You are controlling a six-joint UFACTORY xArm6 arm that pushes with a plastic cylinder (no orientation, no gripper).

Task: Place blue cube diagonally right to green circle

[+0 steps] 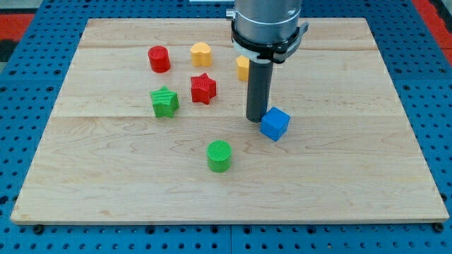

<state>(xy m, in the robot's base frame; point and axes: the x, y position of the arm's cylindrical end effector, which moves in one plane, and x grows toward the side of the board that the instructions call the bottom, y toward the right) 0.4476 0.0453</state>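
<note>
The blue cube (275,124) sits near the middle of the wooden board (353,176). The green circle, a short green cylinder (219,156), stands below and to the left of it. My tip (255,119) rests on the board right at the blue cube's left side, touching or nearly touching it. The tip is up and to the right of the green cylinder. The arm's grey body comes down from the view's top.
A red cylinder (159,59), a yellow heart-like block (201,53), a red star (203,88) and a green star-like block (164,101) lie in the upper left part. A yellow block (242,68) is partly hidden behind the rod.
</note>
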